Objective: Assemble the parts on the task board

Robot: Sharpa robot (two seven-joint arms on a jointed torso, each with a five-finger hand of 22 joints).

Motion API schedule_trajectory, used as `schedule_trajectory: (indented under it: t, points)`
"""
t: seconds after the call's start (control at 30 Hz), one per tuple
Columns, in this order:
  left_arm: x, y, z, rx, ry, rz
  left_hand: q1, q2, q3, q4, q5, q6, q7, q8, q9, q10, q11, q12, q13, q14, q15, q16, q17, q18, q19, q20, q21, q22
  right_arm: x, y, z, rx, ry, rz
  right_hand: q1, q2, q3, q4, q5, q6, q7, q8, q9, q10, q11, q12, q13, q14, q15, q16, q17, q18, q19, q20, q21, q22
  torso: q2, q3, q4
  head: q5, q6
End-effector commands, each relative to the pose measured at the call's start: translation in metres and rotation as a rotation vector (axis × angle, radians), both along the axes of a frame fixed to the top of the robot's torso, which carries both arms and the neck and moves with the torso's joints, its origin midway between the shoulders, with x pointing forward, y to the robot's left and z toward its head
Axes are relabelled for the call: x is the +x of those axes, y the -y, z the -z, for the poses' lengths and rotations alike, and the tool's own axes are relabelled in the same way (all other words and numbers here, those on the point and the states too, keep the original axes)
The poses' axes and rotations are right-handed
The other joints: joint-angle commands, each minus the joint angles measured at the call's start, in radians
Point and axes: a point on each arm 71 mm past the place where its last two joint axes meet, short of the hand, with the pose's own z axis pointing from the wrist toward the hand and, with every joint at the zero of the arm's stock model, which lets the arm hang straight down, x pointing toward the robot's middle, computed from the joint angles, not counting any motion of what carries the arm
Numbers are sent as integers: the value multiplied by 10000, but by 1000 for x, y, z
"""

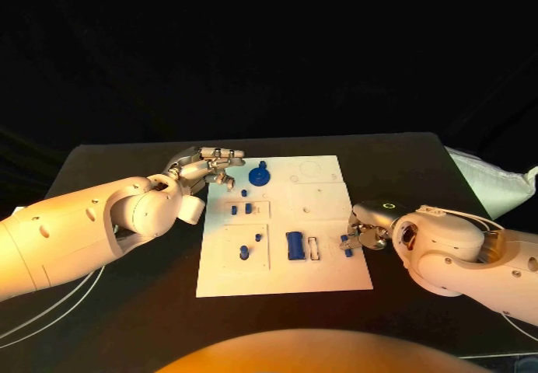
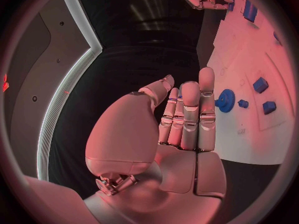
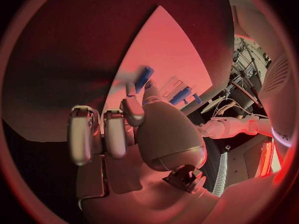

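The white task board (image 1: 325, 280) lies mid-table. A blue gear (image 1: 260, 175) (image 2: 225, 100) sits near its far left corner. My left hand (image 1: 213, 167) (image 2: 187, 119) hovers just left of the gear, fingers side by side and holding nothing. Two small blue parts (image 1: 241, 208) stand in a left panel, two more (image 1: 245, 251) lie nearer me, and a longer blue block (image 1: 295, 245) (image 3: 181, 94) stands beside a white slot. At the board's right edge my right hand (image 1: 361, 235) (image 3: 134, 119) pinches a small blue part (image 1: 347, 250) (image 3: 143, 78) at its fingertips.
A white bag (image 1: 494, 183) lies off the table's far right corner. Pale cables (image 1: 45, 311) run along the front left. The black table (image 1: 134, 311) borders the board on every side.
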Motion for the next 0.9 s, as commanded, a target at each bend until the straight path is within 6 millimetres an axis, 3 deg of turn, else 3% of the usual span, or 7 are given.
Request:
schedule_trajectory:
  t: [0.03, 0.13, 0.27, 0.33, 0.53, 0.8, 0.9]
  points:
    - [-1, 2, -1, -113, 90, 104, 6, 23, -38, -2, 31, -53, -10, 69, -8, -89, 5, 40, -10, -38, 54, 44, -8, 183, 30, 49, -52, -11, -4, 0, 12, -1001, -306, -407, 152, 17, 39, -98, -41, -79, 13, -63, -44, -63, -25, 451, 1399, 582, -30, -66, 219, -156, -49, -45, -49, 504, 1, 7, -4, 13, -8]
    - [-1, 1, -1, -114, 90, 105, 6, 23, -38, -2, 31, -53, -10, 69, -8, -89, 5, 40, -10, -38, 54, 44, -8, 183, 30, 49, -52, -11, -5, -2, 15, -1096, -363, -493, 358, 118, 147, -228, -102, -65, -3, -57, -33, -66, -42, 445, 1402, 584, -44, -66, 229, -158, -43, -54, -47, 513, -3, 7, 0, 11, -14]
    - [-1, 1, -1, -113, 89, 105, 6, 23, -38, -2, 31, -53, -10, 69, -8, -89, 5, 40, -10, -38, 54, 44, -8, 183, 30, 49, -52, -11, -6, -4, 18, -1198, -479, -574, 721, 336, 425, -469, -553, -35, -32, -49, -17, -67, -70, 432, 1405, 592, -70, -56, 265, -162, -32, -80, -42, 529, -5, 2, -4, 9, -45]
    - [-1, 1, -1, -113, 89, 105, 6, 23, -38, -2, 31, -53, -10, 69, -8, -89, 5, 40, -10, -38, 54, 44, -8, 183, 30, 49, -52, -11, -7, -5, 19, -1188, -516, -581, 1101, 564, 752, -692, -625, 14, -91, -36, -7, -67, -125, 433, 1414, 602, -117, -32, 315, -168, -10, -109, -26, 560, -6, -1, -8, 8, -47]
    - [0, 1, -1, -113, 89, 104, 5, 26, -41, -1, 31, -55, -9, 73, -7, -93, 6, 46, -10, -37, 55, 48, -5, 183, 31, 50, -54, -13, -7, -8, 17, -755, -398, -433, 1598, 789, 1405, -1095, -485, 45, -124, -62, -2, -91, -168, 353, 1380, 603, -171, -34, 335, -175, 13, -175, -12, 589, -7, 6, -1, -9, -45]
    - [0, 1, -1, -110, 88, 96, 5, 26, -41, -1, 31, -55, -9, 73, -7, -93, 6, 46, -10, -37, 55, 48, -5, 183, 31, 50, -54, -13, -10, -12, 9, 658, 12, 48, 1450, 590, 2342, -1414, -228, 8, -61, -130, 23, -97, -117, 214, 1311, 601, -121, -58, 336, -178, 15, -154, -17, 589, -10, 6, 1, 1, -45]
    - [0, 1, -1, -109, 87, 95, 5, 26, -41, -1, 31, -55, -9, 73, -7, -93, 6, 46, -10, -37, 55, 48, -5, 183, 31, 50, -54, -13, -11, -13, 5, 1340, 201, 301, 1204, 398, 3067, -1563, -76, -19, 1, -179, 36, -118, -80, 128, 1273, 595, -95, -89, 310, -173, 11, -141, -23, 585, -9, 2, 1, -2, -36]
